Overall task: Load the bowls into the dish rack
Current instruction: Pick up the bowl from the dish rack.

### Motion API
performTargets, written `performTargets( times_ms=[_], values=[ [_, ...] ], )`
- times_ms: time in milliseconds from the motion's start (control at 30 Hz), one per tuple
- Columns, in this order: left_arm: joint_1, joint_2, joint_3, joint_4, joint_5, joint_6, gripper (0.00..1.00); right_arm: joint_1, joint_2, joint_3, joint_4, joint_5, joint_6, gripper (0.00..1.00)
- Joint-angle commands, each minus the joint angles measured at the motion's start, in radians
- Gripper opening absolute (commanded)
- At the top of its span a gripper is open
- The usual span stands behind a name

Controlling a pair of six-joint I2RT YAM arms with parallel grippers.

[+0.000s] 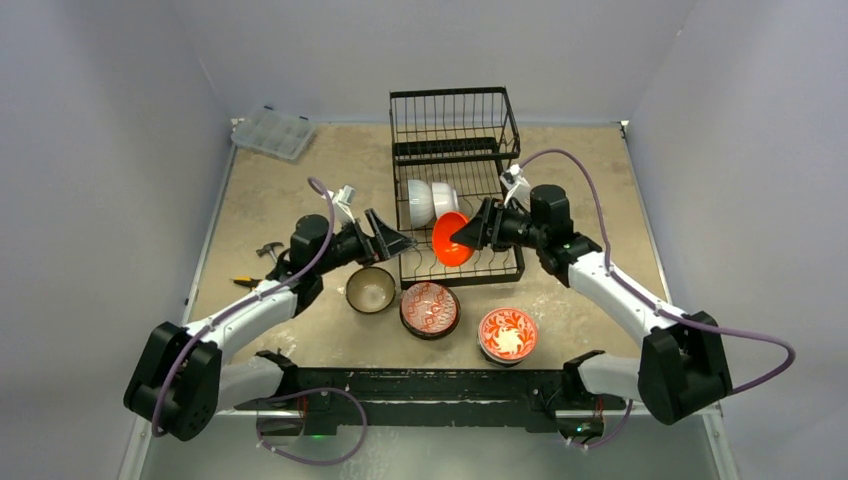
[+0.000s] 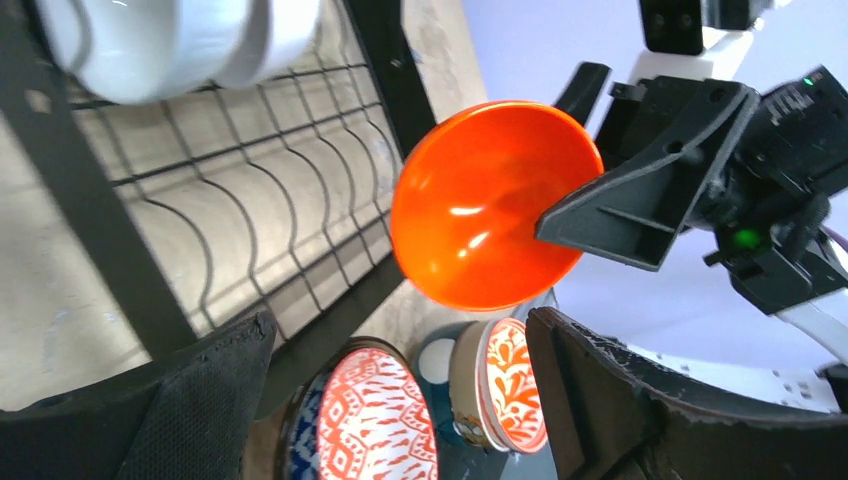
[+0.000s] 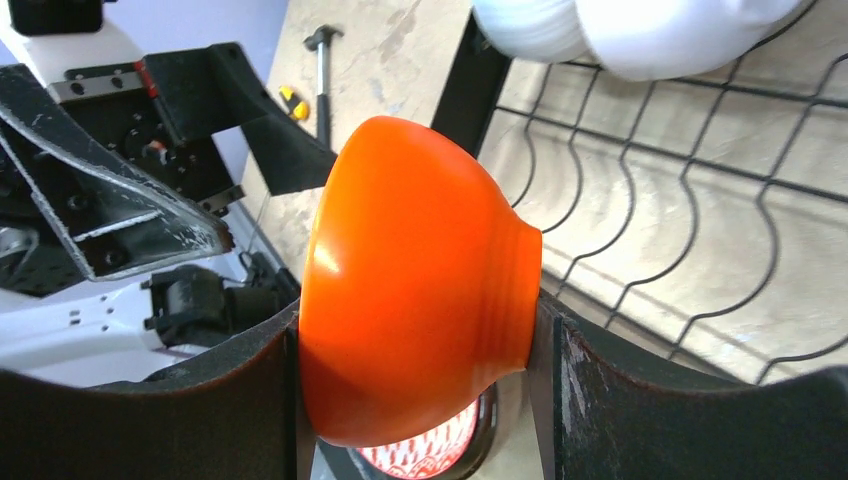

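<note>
While your right claw [image 1: 466,236] clamps the orange bowl [image 1: 450,238] on edge over the rack [image 1: 450,150] base, its mouth faces left. The white bowls [image 1: 430,198] stand just behind, so the free slot likely lies straight below. Your left claw [image 1: 392,240] gapes empty beside the rack.

White arms [image 1: 620,295], black joints [image 1: 680,375], purple cables [image 1: 597,200]

Both arms reach inward, facing each other; left end effector [image 1: 388,240] gapes, right end effector [image 1: 466,236] clamps a bowl [image 1: 447,241].
</note>
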Motion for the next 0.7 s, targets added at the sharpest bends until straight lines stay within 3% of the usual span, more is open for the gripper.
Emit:
performTargets(
  times_ms=[0, 167, 333, 667],
  values=[
    [0.048, -0.061, 0.087, -0.205, -0.092, 0.122, 0.98, -0.031, 0.021, 0.080, -0.027, 0.065, -0.088, 0.00],
    [0.099, -0.062, 0.198, -0.393, -0.138, 0.264, 0.99, -0.074, 0.080, 0.106, -0.035, 0.069, -0.128, 0.00],
    [0.113, -0.007, 0.317, -0.545, -0.177, 0.397, 0.99, -0.084, 0.111, 0.155, -0.072, 0.169, -0.171, 0.00],
    [0.114, 0.113, 0.430, -0.584, -0.308, 0.526, 0.99, -0.085, 0.180, 0.281, -0.145, 0.404, -0.254, 0.00]
  ],
)
